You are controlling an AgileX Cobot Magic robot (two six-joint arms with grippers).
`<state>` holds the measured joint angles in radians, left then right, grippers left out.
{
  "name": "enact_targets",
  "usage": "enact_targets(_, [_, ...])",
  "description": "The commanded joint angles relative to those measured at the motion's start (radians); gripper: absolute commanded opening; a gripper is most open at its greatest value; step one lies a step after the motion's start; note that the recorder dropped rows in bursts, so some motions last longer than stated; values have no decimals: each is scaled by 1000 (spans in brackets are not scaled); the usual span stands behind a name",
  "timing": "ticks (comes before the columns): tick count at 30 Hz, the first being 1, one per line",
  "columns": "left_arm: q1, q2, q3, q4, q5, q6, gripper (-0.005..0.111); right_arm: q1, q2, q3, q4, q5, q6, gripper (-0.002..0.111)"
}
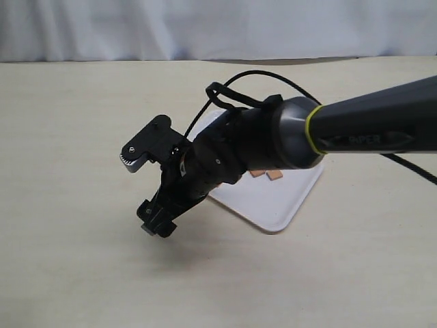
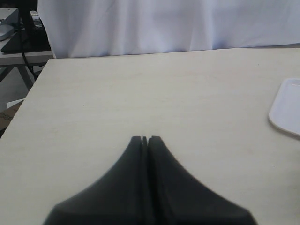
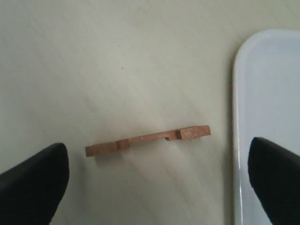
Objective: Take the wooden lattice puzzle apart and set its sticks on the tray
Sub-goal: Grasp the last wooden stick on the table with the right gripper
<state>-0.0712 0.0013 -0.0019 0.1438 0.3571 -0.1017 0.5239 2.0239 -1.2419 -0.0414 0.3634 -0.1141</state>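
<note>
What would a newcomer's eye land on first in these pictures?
First, the bulky black right arm stretching across the exterior view from the right, hiding part of the flat white rectangular tray. Next, in the right wrist view, one reddish-brown notched wooden stick lying on the pale table beside the tray, not on it, between the wide-open fingers of the right gripper. The left gripper hangs shut over bare table.

The right arm [image 1: 369,130] reaches in from the right across the middle, wrist angled down and leftward, and the right gripper [image 3: 154,183] stands spread wide. The left gripper [image 2: 147,139] has its fingertips pressed together.
</note>
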Motion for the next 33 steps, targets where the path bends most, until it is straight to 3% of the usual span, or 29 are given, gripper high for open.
enact_targets(1, [-5, -1, 2, 2, -9, -1, 0, 1, 17, -2, 3, -26, -19, 96])
enact_targets(33, [-5, -1, 2, 2, -9, -1, 0, 1, 31, -2, 29, -72, -64, 96])
